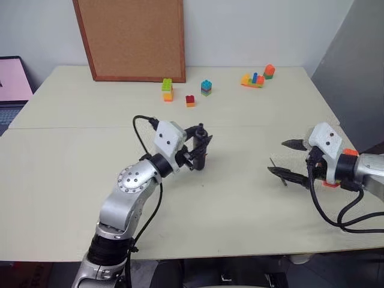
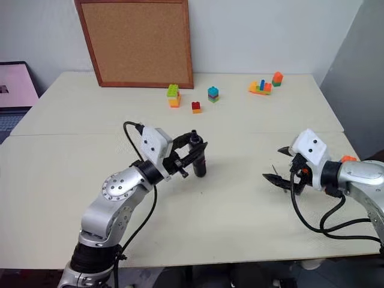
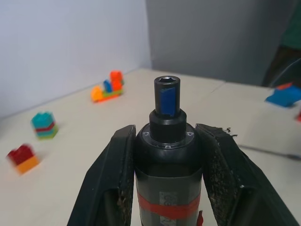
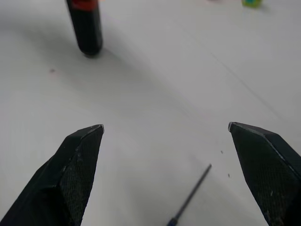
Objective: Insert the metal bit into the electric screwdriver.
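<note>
Your left gripper (image 2: 193, 155) is clamped on the electric screwdriver (image 2: 198, 157). In the left wrist view the two black fingers (image 3: 110, 179) press against either side of the dark barrel, with the red band (image 3: 168, 207) sitting low between them. The tool stands close to upright over the middle of the table (image 1: 72, 156), its narrow collar and hex socket (image 3: 167, 81) rising clear above the fingertips. The socket opening reads as an empty dark hollow. You cannot tell from the head views whether the butt end of the screwdriver rests on the tabletop or hangs clear of it.

Your right gripper (image 1: 287, 158) hangs over the right part of the table with its jaws spread wide, nothing between them. The metal bit (image 4: 190, 197) lies flat on the table under that gap, nearer the fingertip (image 4: 80, 162) on one side than the other, touching neither. It is well apart from the screwdriver, which shows in the right wrist view as a black stub with a red ring.

Hard to read: in the head views the bit is only a thin dark sliver beside the right fingertips. In the right wrist view its near end runs off the frame edge, so its full length is not seen. The lower barrel of the screwdriver is cut off in the left wrist view.

Toy blocks (image 1: 167, 89) and a corkboard (image 1: 132, 39) sit at the far edge.
</note>
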`<control>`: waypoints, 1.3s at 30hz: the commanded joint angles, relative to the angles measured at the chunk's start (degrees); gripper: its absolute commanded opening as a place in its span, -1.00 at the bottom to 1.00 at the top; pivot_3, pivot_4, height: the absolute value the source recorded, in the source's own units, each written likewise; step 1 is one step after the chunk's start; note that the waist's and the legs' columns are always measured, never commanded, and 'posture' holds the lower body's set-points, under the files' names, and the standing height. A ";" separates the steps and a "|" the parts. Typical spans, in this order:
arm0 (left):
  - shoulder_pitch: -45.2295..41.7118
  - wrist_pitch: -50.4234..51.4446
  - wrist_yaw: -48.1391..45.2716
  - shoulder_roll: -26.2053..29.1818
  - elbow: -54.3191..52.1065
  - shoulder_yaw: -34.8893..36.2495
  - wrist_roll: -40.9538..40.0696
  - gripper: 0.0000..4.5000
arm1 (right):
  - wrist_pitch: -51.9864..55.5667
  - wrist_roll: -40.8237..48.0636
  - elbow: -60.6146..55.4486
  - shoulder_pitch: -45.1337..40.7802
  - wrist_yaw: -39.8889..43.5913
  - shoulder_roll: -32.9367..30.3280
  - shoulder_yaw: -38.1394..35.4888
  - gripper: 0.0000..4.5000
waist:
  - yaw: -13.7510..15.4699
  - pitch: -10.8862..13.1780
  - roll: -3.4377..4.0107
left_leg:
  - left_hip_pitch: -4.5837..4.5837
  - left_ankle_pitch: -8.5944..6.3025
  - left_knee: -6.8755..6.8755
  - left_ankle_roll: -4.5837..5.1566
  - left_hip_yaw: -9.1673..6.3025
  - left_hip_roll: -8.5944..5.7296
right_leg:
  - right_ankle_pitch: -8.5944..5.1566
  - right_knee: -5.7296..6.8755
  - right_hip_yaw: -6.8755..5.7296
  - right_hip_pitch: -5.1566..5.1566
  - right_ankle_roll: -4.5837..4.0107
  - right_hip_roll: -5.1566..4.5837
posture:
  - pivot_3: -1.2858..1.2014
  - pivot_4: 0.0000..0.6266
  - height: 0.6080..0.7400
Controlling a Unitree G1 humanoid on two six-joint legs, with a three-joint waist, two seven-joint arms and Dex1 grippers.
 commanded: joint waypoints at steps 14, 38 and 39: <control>-5.08 -6.32 -2.99 -5.02 5.09 -2.67 1.19 -0.27 | 21.25 -5.85 15.29 -16.50 -10.66 7.49 11.84 1.00 | 0.21 0.00 0.02 | -0.09 -0.05 -0.05 0.08 0.04 0.08 | 0.00 -0.18 0.03 -0.08 0.00 0.11 | 0.03 -0.52 1.00; -2.49 -8.73 -2.46 -6.02 4.87 -3.54 3.67 -0.27 | 36.57 -7.16 16.38 -20.58 -16.15 14.01 12.56 -0.05 | 0.58 -0.03 0.09 | -0.97 -0.16 0.07 0.31 -0.06 0.03 | 0.23 -0.42 -0.08 -0.64 -0.22 -0.24 | 0.03 -0.52 1.00; -2.58 -8.78 -2.48 -6.09 5.00 -3.61 3.67 -0.27 | 36.99 -7.15 15.98 -20.50 -16.26 14.24 12.38 -0.16 | 0.58 -0.03 0.09 | -0.97 -0.17 0.07 0.31 -0.06 0.03 | 0.23 -0.42 -0.08 -0.64 -0.22 -0.24 | 0.03 -0.52 1.00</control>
